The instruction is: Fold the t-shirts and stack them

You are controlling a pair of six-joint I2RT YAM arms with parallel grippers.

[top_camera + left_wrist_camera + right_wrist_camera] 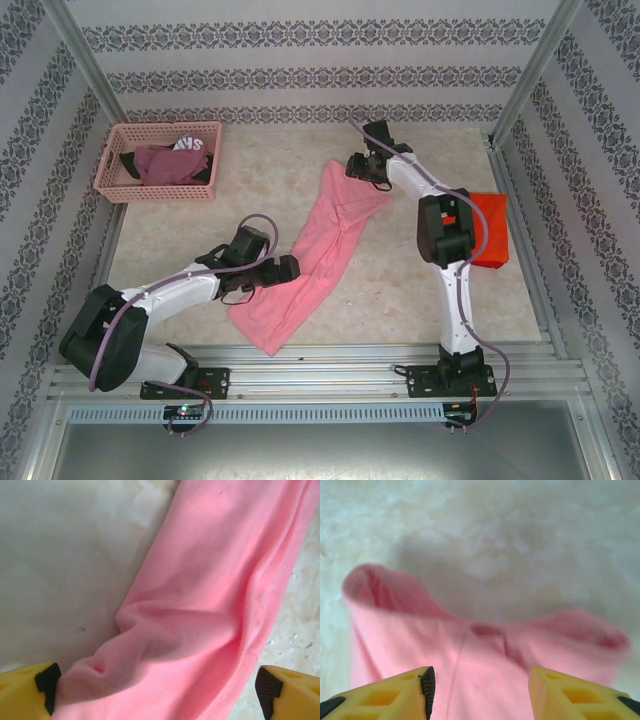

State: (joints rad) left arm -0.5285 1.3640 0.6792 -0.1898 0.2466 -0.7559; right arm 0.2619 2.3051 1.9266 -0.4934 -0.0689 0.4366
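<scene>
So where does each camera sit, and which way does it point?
Top external: fixed above and behind the arms, looking down on the table; both arms show, bases nearest, plus pink t-shirt, orange-red t-shirt and basket.
Left wrist: on the left arm, looking down past the left gripper at the shirt's folds; yellow fingers in the bottom corners.
Right wrist: on the right arm, looking past the right gripper at the shirt's edge and table; yellow fingers below.
Shared: every view catches the pink t-shirt.

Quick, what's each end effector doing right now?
Left end effector: open, straddling the pink shirt.
Right end effector: at the shirt's end, grip cannot be told.
</scene>
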